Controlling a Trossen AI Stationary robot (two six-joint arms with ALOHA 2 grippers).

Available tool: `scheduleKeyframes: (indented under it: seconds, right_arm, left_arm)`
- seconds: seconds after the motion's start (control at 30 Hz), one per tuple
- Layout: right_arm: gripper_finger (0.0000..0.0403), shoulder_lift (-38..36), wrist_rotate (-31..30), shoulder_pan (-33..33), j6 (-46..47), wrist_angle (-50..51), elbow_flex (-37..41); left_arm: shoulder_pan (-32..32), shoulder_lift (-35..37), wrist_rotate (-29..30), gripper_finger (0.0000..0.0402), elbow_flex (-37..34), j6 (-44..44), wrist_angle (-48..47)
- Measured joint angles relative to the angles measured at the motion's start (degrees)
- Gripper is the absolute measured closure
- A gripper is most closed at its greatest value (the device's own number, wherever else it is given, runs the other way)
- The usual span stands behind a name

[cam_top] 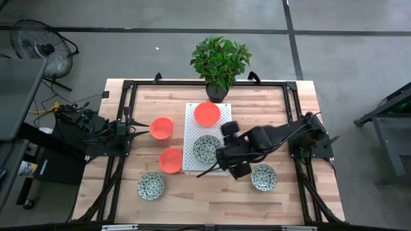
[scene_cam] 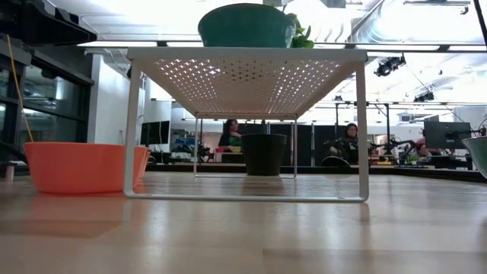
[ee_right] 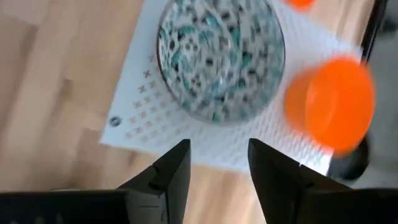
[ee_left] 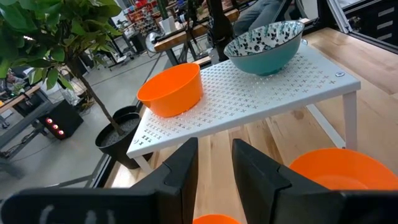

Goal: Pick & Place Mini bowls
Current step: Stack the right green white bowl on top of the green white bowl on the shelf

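A white perforated rack point(cam_top: 192, 128) stands mid-table. On it rest an orange mini bowl point(cam_top: 207, 113) at the far end and a green-patterned mini bowl point(cam_top: 205, 148) point(ee_right: 219, 59) at the near end, both upright on their bases. Two orange bowls point(cam_top: 162, 128) point(cam_top: 171, 160) and two patterned bowls point(cam_top: 151, 186) point(cam_top: 264, 178) stand on the table. My right gripper point(cam_top: 221, 159) point(ee_right: 219, 152) hangs open above the rack's near right part, just short of the patterned bowl, touching nothing. My left gripper point(cam_top: 136, 128) point(ee_left: 214, 155) waits open at the table's left edge, pointing at the rack.
A potted plant point(cam_top: 220, 61) stands at the far edge behind the rack. The black frame rail point(cam_top: 128, 86) borders the table. In the low view people sit in the room beyond the rack's legs point(scene_cam: 362, 129). Bare wood lies along the near edge between the two patterned bowls.
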State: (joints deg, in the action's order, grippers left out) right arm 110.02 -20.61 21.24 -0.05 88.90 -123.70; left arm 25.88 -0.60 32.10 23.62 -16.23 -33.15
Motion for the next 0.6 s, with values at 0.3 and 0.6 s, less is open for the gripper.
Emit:
scheduleKeyframes:
  seconds: [0.3, 0.6]
  right_arm:
    - [0.0253, -5.72, 6.93, 2.45, 19.25, 0.59, 9.38]
    - [0.0253, -15.13, 8.83, 5.24, 35.55, -0.50, 30.36]
  left_arm:
    - [-0.01, 0.00, 0.02, 0.0307, 0.02, 0.00, 0.03]
    - [0.01, 0.00, -0.01, 0.0307, 0.00, 0.00, -0.04]
